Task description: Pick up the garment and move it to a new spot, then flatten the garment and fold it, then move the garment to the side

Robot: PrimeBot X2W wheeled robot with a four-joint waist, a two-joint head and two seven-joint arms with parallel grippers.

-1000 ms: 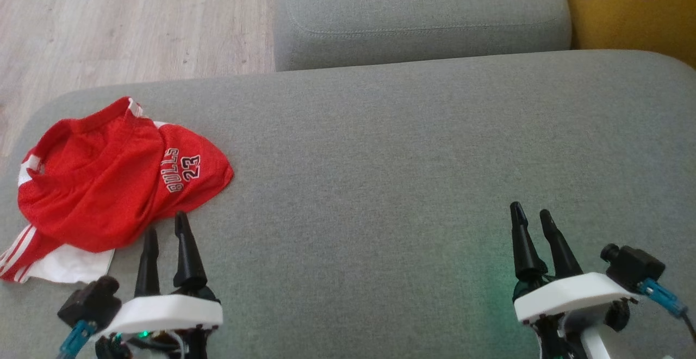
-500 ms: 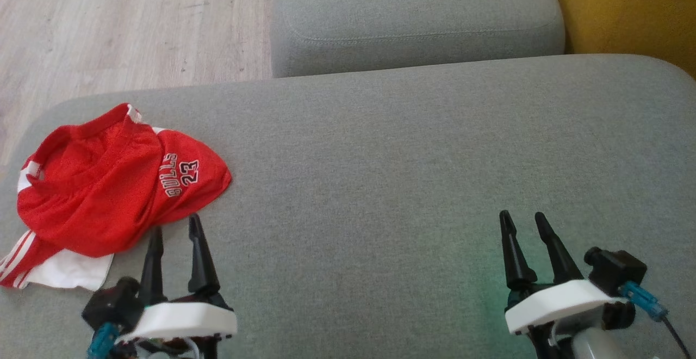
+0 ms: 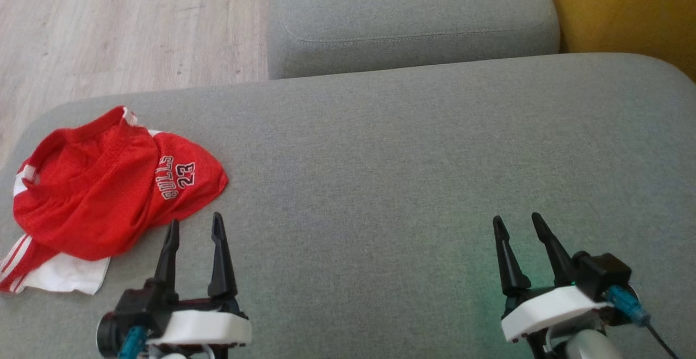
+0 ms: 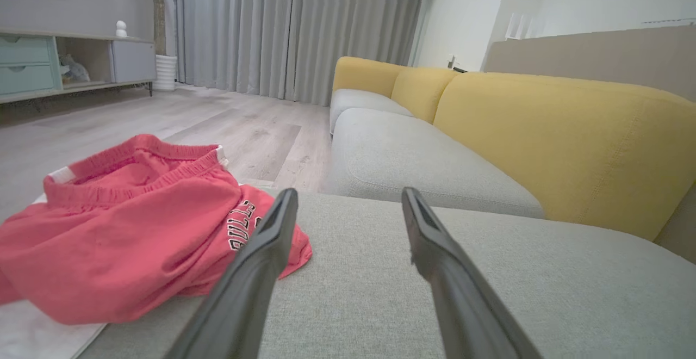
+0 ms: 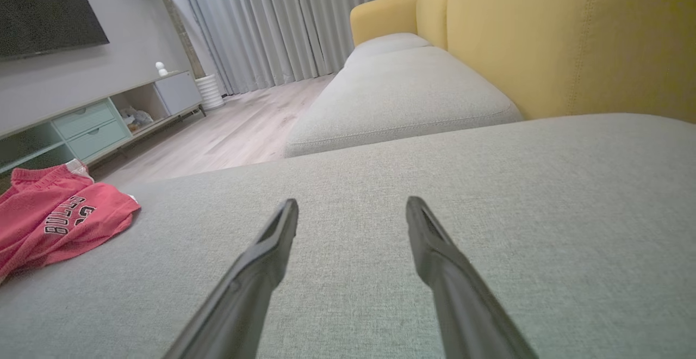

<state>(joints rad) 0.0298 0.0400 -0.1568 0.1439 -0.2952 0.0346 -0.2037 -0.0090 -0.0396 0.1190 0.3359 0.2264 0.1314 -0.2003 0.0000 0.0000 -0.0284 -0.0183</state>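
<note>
- Your shorts, red with white side stripes and "BULLS 23" lettering, are lying crumpled at the 9 o'clock end of the grey cushion in the head view.
- A white flap of cloth is sticking out from under the heap at its 7 o'clock edge and lying flat on the cushion.
- Your left gripper is hanging low over the cushion at 7 o'clock in the head view. Its fingers are standing well apart and holding nothing. The tips are pointing toward 12 o'clock, just beside the 5 o'clock hem of the shorts.
- In the left wrist view the shorts are sitting at 9 o'clock, and one finger is overlapping the hem near the lettering.
- Your right gripper is hanging at 5 o'clock in the head view, fingers likewise spread and empty. It is over bare cushion, well apart from the shorts.
- In the right wrist view the shorts are showing at 9 o'clock, far from the fingertips.
- A second grey cushion is lying at 12 o'clock, butting against the first.
- A yellow backrest is rising at 2 o'clock, and pale wood floor is running along at 10 o'clock.
</note>
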